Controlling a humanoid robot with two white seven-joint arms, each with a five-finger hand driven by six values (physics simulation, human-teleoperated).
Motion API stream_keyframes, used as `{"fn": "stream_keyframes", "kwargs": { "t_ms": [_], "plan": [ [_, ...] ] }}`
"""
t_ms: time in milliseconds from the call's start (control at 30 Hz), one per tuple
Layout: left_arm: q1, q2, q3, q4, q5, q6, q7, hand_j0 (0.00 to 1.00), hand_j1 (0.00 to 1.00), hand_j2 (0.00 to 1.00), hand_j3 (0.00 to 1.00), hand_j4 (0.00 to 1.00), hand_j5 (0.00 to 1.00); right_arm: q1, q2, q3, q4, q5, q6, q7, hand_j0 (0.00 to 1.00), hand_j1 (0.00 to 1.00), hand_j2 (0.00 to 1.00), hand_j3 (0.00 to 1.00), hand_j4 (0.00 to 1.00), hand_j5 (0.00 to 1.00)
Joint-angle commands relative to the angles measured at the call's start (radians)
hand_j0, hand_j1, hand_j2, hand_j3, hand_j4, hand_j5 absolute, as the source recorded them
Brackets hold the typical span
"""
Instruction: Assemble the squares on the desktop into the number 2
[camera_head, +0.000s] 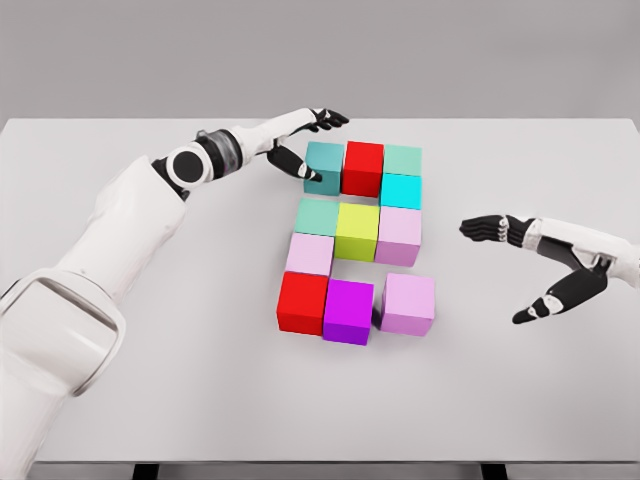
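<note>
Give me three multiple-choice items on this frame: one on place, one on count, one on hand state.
1. Where is the left hand?
A. at the dark teal cube in the top row
B. on the bottom row
C. off the table

2. How many red cubes?
A. one
B. two
C. three

3. The right hand is
A. gripping a cube
B. open, holding nothing
C. out of view

Answers: 1 A, its fingers bracket that top-left cube; 2 B, top red cube and bottom-left red cube; 3 B, fingers spread beside the blocks.

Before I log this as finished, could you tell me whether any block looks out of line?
Yes: the bottom-right lilac block sits slightly apart from the magenta block and looks a little turned; the other blocks sit flush.
</note>
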Motion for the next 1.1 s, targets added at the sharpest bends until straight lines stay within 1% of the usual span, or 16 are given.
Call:
{"fn": "stream_keyframes", "kwargs": {
  "t_ms": [0,167,267,333,400,467,600,767,1067],
  "plan": [
    [-0.002,-0.002,0.004,-0.001,0.001,0.009,0.001,0.9,0.9,0.9,0.9,0.9,0.9,0.0,0.003,0.026,-0.019,0.012,-0.006,0.0,1.0,1.0,1.0,1.0,1.0,1.0],
    [-0.005,-0.008,0.004,-0.001,-0.016,0.011,0.001,0.9,0.9,0.9,0.9,0.9,0.9,0.0,0.014,0.046,-0.029,0.016,-0.006,0.0,1.0,1.0,1.0,1.0,1.0,1.0],
    [-0.012,-0.01,0.004,-0.001,-0.025,0.012,0.001,0.89,0.89,0.89,0.89,0.89,0.89,-0.003,0.018,0.044,-0.019,0.018,-0.006,0.0,1.0,1.0,1.0,1.0,1.0,1.0],
    [-0.012,-0.01,0.004,-0.001,-0.027,0.012,0.001,0.9,0.9,0.9,0.9,0.9,0.9,-0.002,0.063,0.046,0.007,0.026,-0.004,0.0,1.0,1.0,1.0,1.0,1.0,1.0],
    [-0.015,-0.01,0.004,-0.001,-0.027,0.025,0.001,0.9,0.9,0.9,0.9,0.9,0.9,-0.005,0.074,0.044,0.041,0.036,-0.004,0.0,1.0,1.0,1.0,1.0,1.0,1.0],
    [-0.015,-0.011,0.004,-0.001,-0.042,0.031,-0.001,0.9,0.9,0.9,0.9,0.9,0.9,-0.006,0.103,0.044,0.075,0.038,-0.004,0.0,1.0,1.0,1.0,1.0,1.0,1.0],
    [-0.015,-0.011,0.004,-0.001,-0.042,0.029,-0.001,0.9,0.9,0.9,0.9,0.9,0.9,-0.005,0.138,0.047,0.104,0.059,-0.003,0.0,1.0,1.0,1.0,1.0,1.0,1.0],
    [-0.015,-0.01,0.004,-0.003,-0.042,0.026,-0.001,0.9,0.9,0.9,0.9,0.9,0.9,-0.003,0.156,0.064,0.103,0.075,-0.004,0.0,1.0,1.0,1.0,1.0,1.0,1.0],
    [-0.015,-0.008,0.004,-0.007,-0.042,0.022,-0.001,0.9,0.9,0.9,0.9,0.9,0.9,-0.003,0.163,0.081,0.101,0.087,-0.006,0.0,1.0,1.0,1.0,1.0,1.0,1.0]
  ]
}}
